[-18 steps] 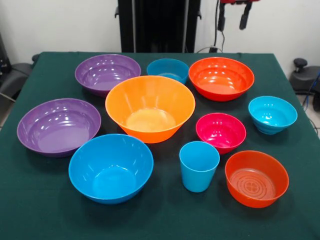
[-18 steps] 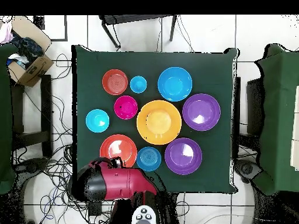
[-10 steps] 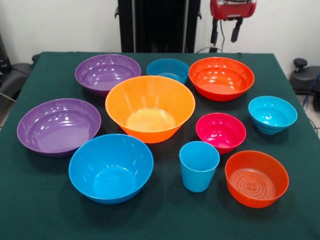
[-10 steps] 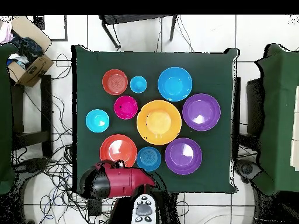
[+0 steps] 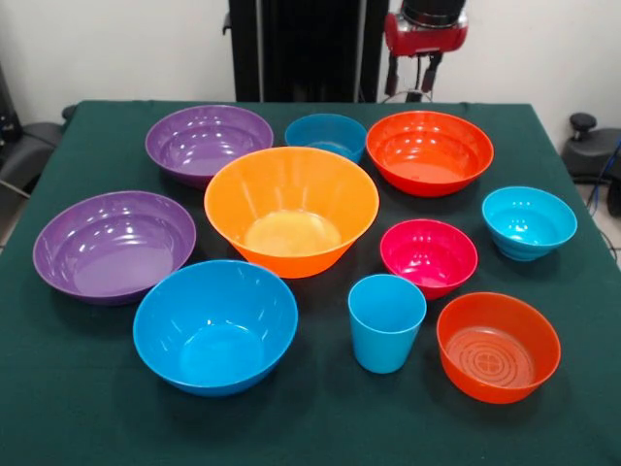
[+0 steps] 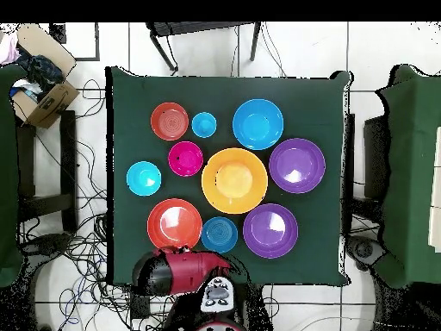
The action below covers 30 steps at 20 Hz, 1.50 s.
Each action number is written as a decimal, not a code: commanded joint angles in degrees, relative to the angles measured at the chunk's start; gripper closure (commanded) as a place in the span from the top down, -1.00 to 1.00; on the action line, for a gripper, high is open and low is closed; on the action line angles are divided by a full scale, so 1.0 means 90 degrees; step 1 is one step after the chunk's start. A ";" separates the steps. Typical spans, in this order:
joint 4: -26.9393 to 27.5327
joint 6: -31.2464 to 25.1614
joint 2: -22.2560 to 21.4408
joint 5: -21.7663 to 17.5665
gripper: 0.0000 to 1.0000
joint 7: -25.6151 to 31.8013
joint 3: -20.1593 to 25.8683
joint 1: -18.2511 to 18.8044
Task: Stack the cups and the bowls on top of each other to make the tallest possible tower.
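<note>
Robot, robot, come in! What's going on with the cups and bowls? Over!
Hand up over the table's far part, holding nothing. Bowls all separate, orange bowl in the middle, blue cup upright. No tower yet. Nothing in the way.

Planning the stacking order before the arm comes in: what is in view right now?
Places as in the front view.
orange bowl: one, largest, centre
purple bowls: two, far left; second at left
blue bowls: two, large near left; small far centre
red-orange bowls: two, far right; smaller near right
magenta bowl: one, right of orange
cyan bowl: one, right edge
cup: one, light blue, upright, near centre
table: one, green cloth
pincer: one, open, above far part of table
</note>
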State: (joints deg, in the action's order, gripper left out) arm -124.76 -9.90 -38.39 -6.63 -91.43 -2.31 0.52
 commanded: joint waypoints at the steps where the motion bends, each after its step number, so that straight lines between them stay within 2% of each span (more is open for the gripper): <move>1: 0.0251 0.0840 0.0668 -0.0593 1.00 -0.0679 0.0103 0.0215; 8: 0.0667 0.1798 0.1487 -0.0796 1.00 -0.0836 0.0158 0.0389; 11: 0.0725 0.2179 0.1609 -0.0810 1.00 -0.0941 0.0231 0.0502; 17: 0.0676 0.2290 0.1584 -0.0762 1.00 -0.0930 0.0275 0.0640; 26: 0.0617 0.2120 0.1520 -0.0670 1.00 -0.0882 0.0198 0.0680; 30: 0.0561 0.2175 0.1480 -0.0726 1.00 -0.0910 0.0362 0.0855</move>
State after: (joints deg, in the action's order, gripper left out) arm -124.44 7.95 -26.07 -11.62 -91.43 -3.65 6.42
